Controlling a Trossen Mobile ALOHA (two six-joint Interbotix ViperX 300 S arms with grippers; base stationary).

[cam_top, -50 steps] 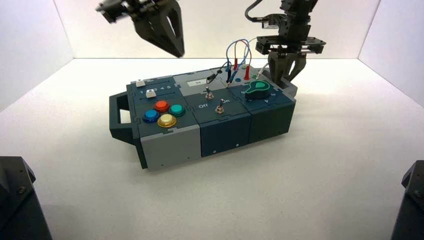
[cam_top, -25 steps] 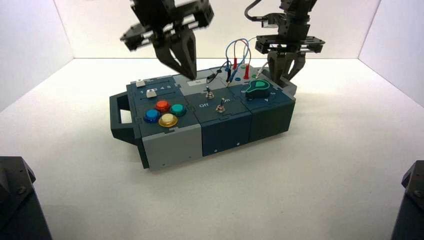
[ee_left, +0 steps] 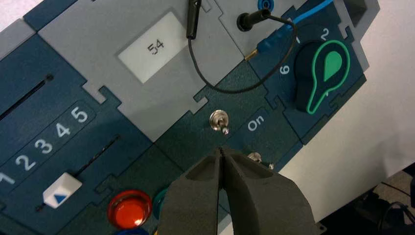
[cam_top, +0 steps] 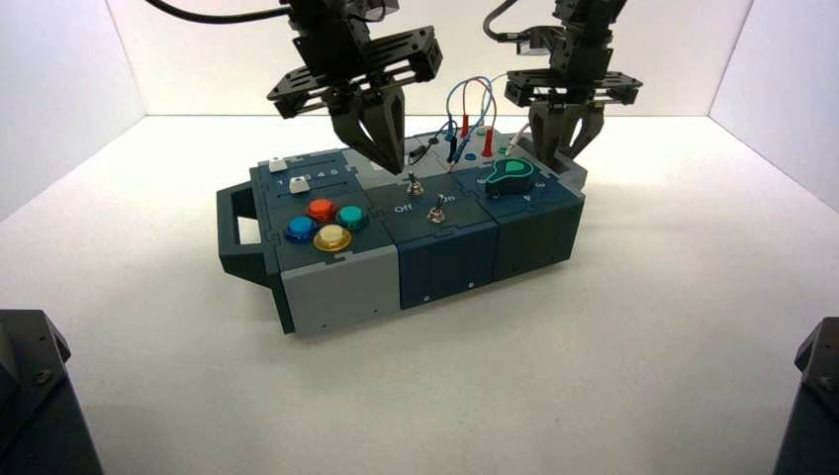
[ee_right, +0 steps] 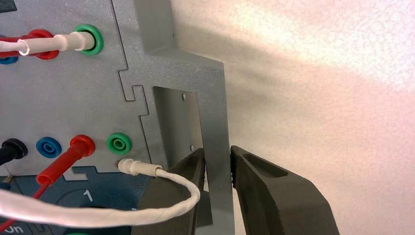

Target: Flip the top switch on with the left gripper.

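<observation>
**Left gripper poised beside the top switch**

The top switch (ee_left: pixel 218 121) sits in the dark centre panel of the box (cam_top: pixel 336 287), on the side nearer the grey display plate (ee_left: pixel 152 47), which reads "54". In the left wrist view its silver lever tilts off its nut base, with the tip leaning away from the printed "On" label (ee_left: pixel 255 123); the lever's long axis runs obliquely across the panel. The matching second switch (cam_top: pixel 435 211) stands just beside it, nearer the box front.

The left gripper (cam_top: pixel 388 161) hangs above the panel, its jaws pressed together into a point, tip close to the top switch but apart from it.

The right gripper (ee_right: pixel 218 165) is at the far right end of the box, jaws pinching the grey handle frame (ee_right: pixel 215 93).

The box rests, turned at an angle, on a white bench (cam_top: pixel 643 327) enclosed by white walls (cam_top: pixel 59 69).
</observation>
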